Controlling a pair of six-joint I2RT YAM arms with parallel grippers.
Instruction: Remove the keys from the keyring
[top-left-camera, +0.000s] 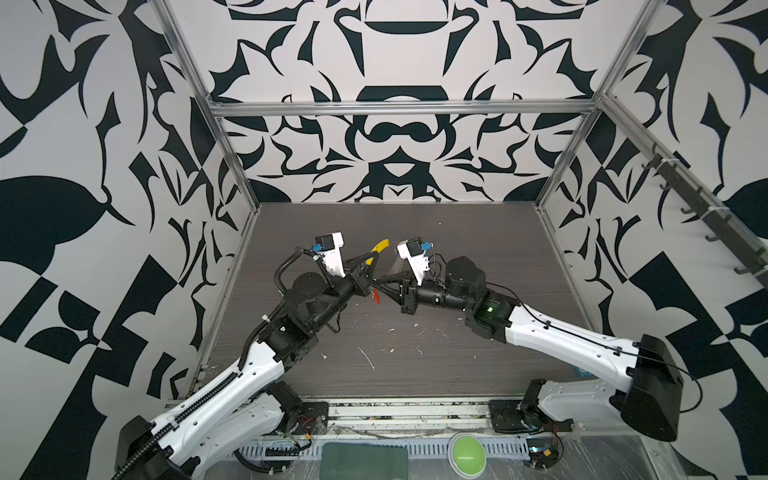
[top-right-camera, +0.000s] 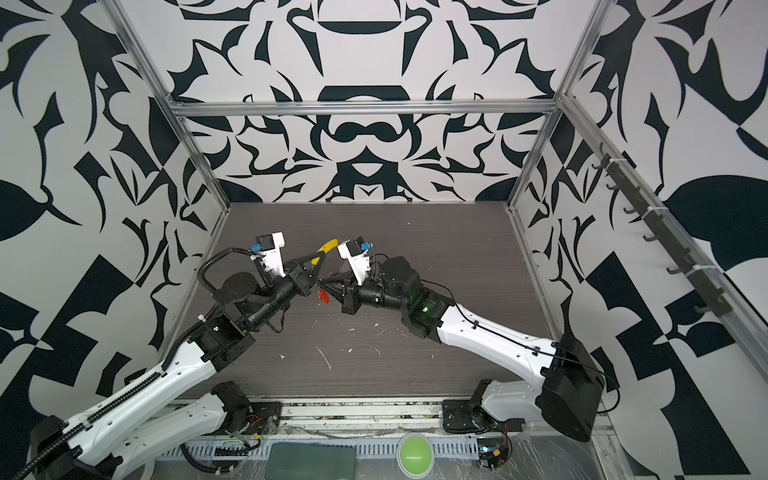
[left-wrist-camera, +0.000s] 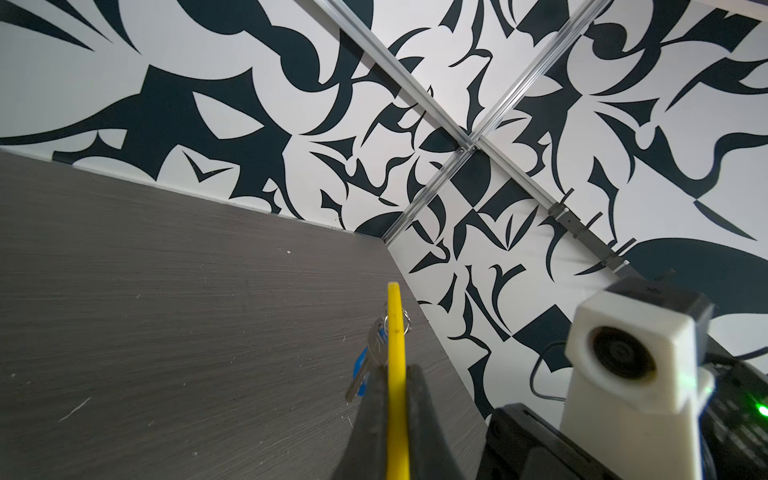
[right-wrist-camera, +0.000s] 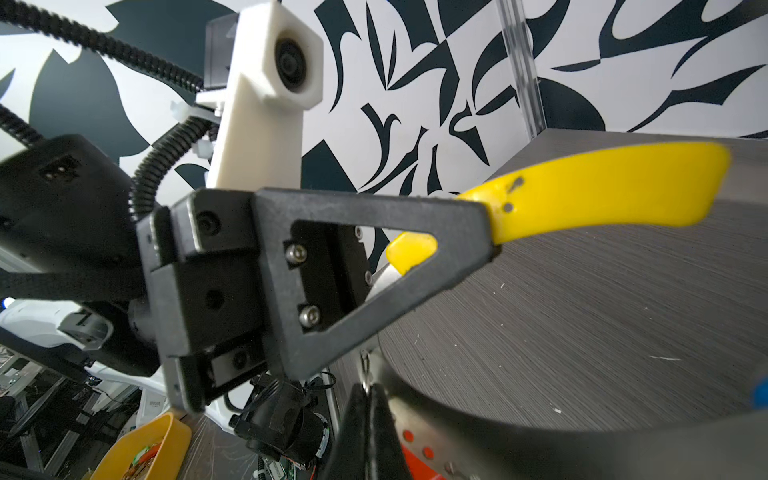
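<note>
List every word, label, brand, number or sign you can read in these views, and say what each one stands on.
No text in any view can be read.
Silver key hanging on the keyring, left wrist view: a faint stamped mark on the blade, too small to read.
</note>
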